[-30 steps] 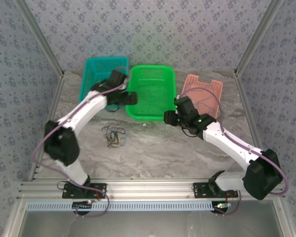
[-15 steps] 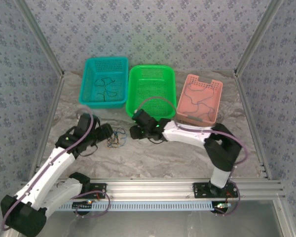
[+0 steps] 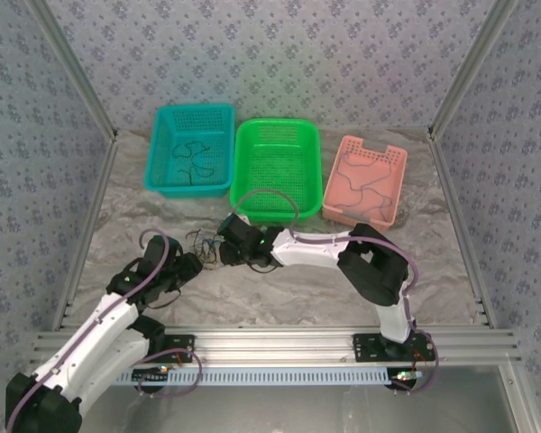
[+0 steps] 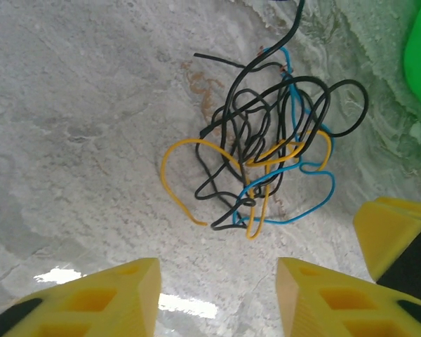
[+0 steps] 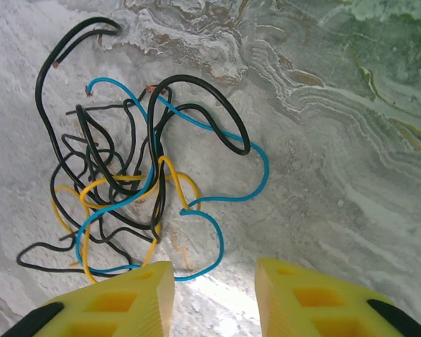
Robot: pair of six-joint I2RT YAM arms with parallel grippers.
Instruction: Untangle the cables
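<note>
The cables lie in a tangled heap of black, blue and yellow-orange wire on the marble table, in front of the teal basket. In the left wrist view the cables sit just ahead of my left gripper, which is open with bare table between its yellow fingers. My left gripper is at the heap's near left side. My right gripper is at its right side. It is open too; a blue loop of the cables ends just before the right gripper.
Three baskets stand at the back: teal with dark wires inside, green, and pink with wires inside. One finger of the right gripper shows in the left wrist view. Metal frame posts bound both sides.
Both arms have swung down from the baskets to the tangle, the left from the teal one, the right from near the pink one. Both pairs of jaws have narrowed.
</note>
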